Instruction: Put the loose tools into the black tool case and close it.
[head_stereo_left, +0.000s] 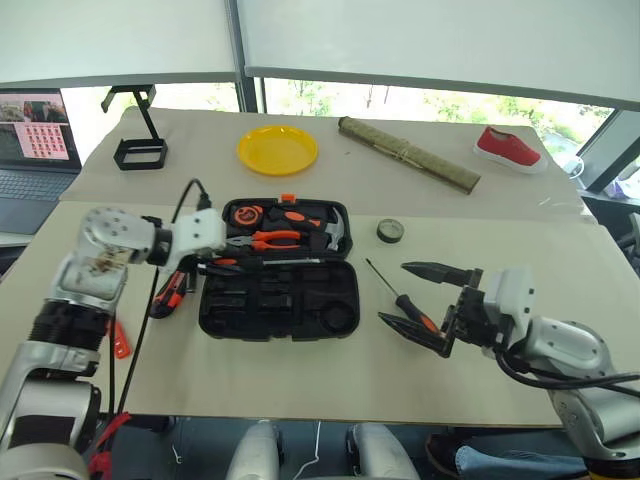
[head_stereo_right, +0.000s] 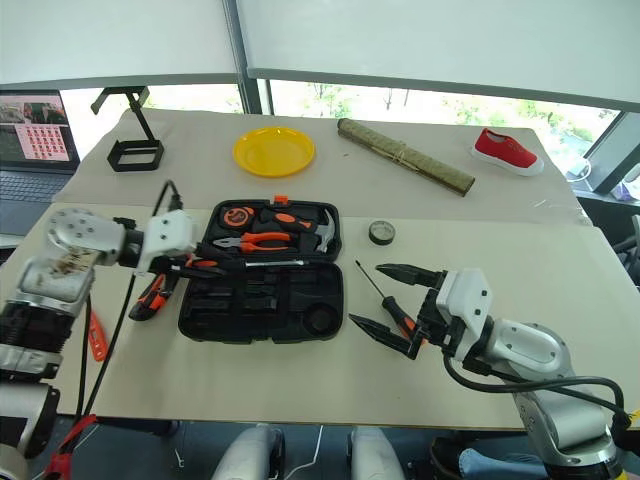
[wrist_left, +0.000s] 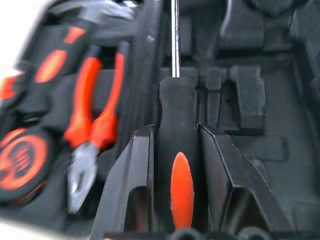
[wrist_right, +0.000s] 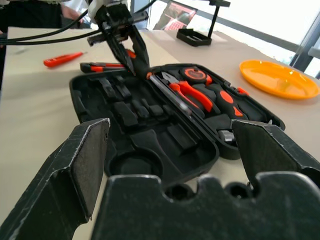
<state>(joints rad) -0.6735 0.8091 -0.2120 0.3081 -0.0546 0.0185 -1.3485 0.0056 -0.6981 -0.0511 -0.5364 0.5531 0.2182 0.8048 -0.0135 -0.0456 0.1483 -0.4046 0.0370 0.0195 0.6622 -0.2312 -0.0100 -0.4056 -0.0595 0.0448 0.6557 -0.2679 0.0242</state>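
The black tool case (head_stereo_left: 280, 300) lies open in front of me, with several empty moulded slots in its near half. My left gripper (head_stereo_left: 222, 264) is shut on a black-and-orange screwdriver (wrist_left: 181, 190), whose steel shaft (head_stereo_left: 290, 261) lies along the case's hinge line. A second screwdriver (head_stereo_left: 383, 279) lies on the table right of the case, beneath my open right gripper (head_stereo_left: 394, 292). The dark tape roll (head_stereo_left: 390, 231) sits behind it. Left of the case lie the utility knife (head_stereo_left: 170, 293) and the orange tester pen (wrist_right: 62, 59).
Pliers (head_stereo_left: 268, 239), a hammer (head_stereo_left: 335, 232) and a tape measure (head_stereo_left: 245, 214) fill the case's far half. Further back are a yellow plate (head_stereo_left: 277, 150), a rolled mat (head_stereo_left: 405, 153), a red shoe (head_stereo_left: 508, 148), a black wire stand (head_stereo_left: 140, 150) and a laptop (head_stereo_left: 30, 150).
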